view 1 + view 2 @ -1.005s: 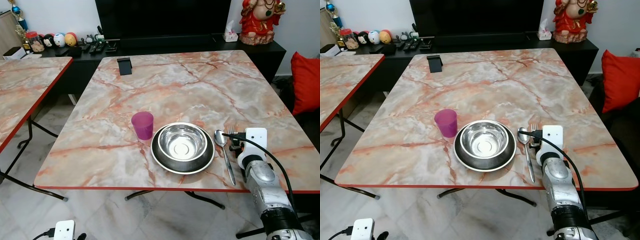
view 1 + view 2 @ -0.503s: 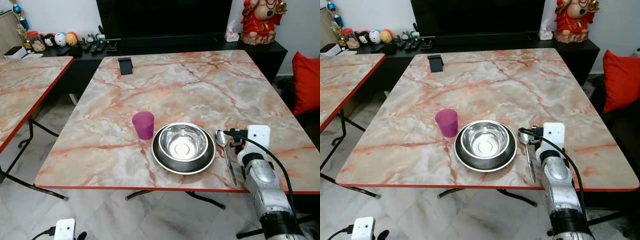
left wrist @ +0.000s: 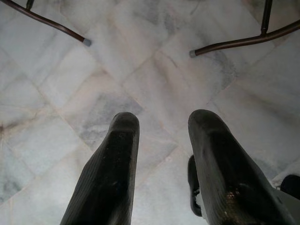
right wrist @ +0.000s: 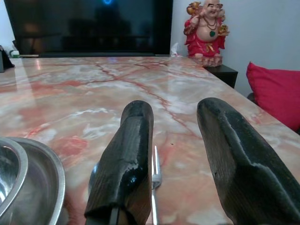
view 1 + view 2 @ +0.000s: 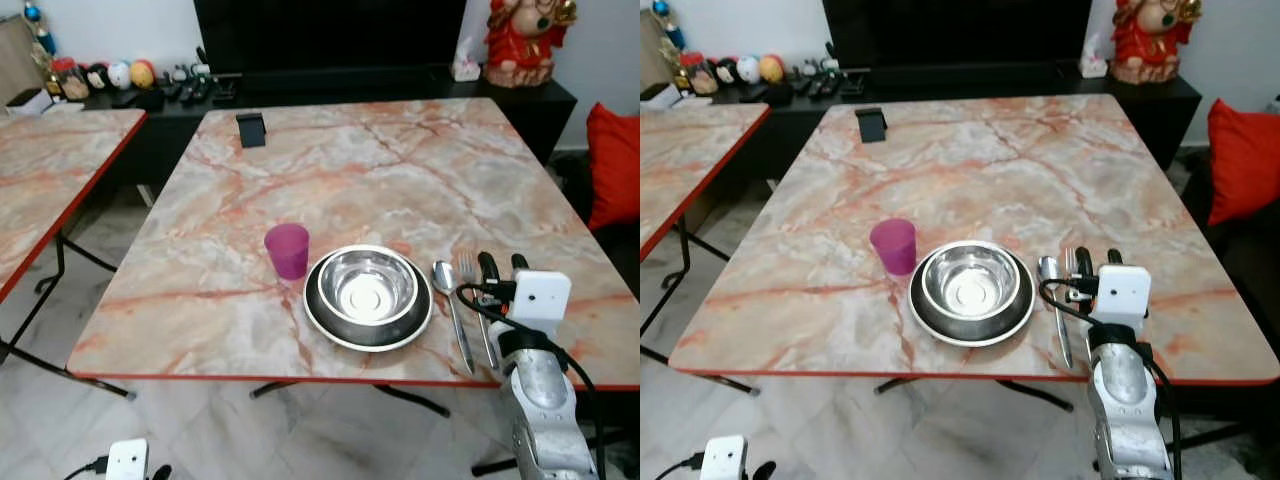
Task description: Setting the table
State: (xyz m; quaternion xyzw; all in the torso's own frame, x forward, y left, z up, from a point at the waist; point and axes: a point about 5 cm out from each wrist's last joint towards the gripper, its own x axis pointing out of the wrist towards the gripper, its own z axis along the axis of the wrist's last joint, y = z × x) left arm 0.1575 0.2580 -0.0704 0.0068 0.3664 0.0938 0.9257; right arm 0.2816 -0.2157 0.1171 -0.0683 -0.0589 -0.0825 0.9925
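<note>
A purple cup (image 5: 287, 250) stands on the marble table (image 5: 330, 170), just left of a steel bowl (image 5: 366, 285) that sits in a dark plate (image 5: 340, 328). Right of the plate lie a spoon (image 5: 449, 305) and a fork (image 5: 481, 322), side by side. My right gripper (image 5: 502, 265) hovers open just right of the fork, near the table's front edge. In the right wrist view the fork (image 4: 154, 187) lies between and below the two fingers (image 4: 126, 164), with the plate rim (image 4: 44, 178) beside them. My left gripper (image 3: 164, 122) hangs open over the tiled floor.
A second marble table (image 5: 50, 170) stands to the left. A small black stand (image 5: 250, 130) sits at the table's far side. Behind are a black TV cabinet (image 5: 330, 85) and a red statue (image 5: 520, 40). A red cushion (image 5: 615, 160) lies at right.
My right gripper has drawn back to the right and toward the table's front edge. The fork, partly covered by it before, now lies mostly in sight beside the spoon.
</note>
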